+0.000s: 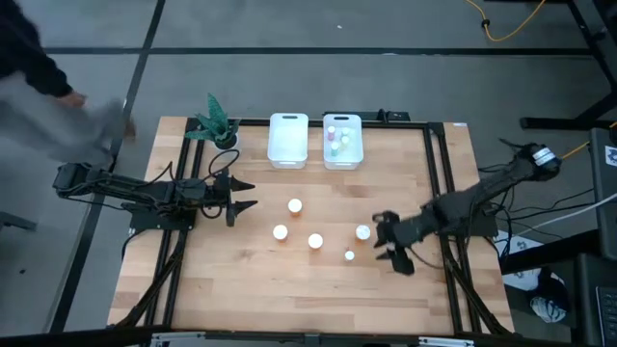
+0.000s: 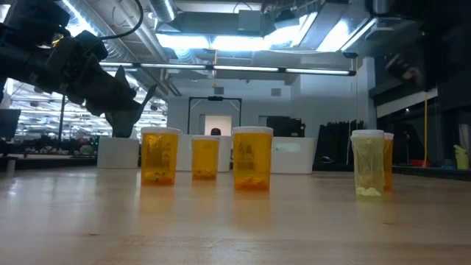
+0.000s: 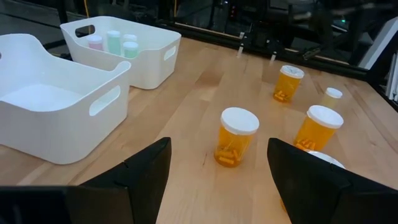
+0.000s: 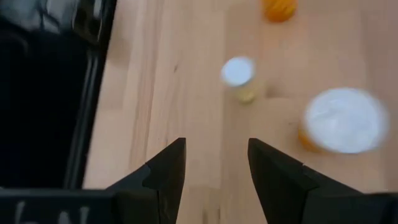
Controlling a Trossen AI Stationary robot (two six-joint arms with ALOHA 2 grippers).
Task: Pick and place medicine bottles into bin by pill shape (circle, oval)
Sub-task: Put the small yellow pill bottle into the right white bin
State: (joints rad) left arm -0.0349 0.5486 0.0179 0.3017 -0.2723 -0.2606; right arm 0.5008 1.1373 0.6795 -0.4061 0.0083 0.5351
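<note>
High view: five white-capped medicine bottles point(image 1: 315, 241) stand loose on my wooden bench point(image 1: 241, 289), four larger, one small point(image 1: 349, 255). Beyond them, two white plastic bins: left bin point(image 1: 288, 141) bare, right bin point(image 1: 343, 141) holding small pastel bottles. My left tool point(image 1: 241, 194) gapes empty. Right wrist view: my right tool point(image 4: 214, 168) part-open, empty.

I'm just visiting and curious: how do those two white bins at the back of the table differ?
The left bin looks empty, while the right bin already holds small white-capped bottles with pale green and pink bodies. The left bin stands nearer the potted plant, the right bin nearer the table's right side. Both are white, of like shape, with handle cutouts, side by side at the table's far edge.
</note>
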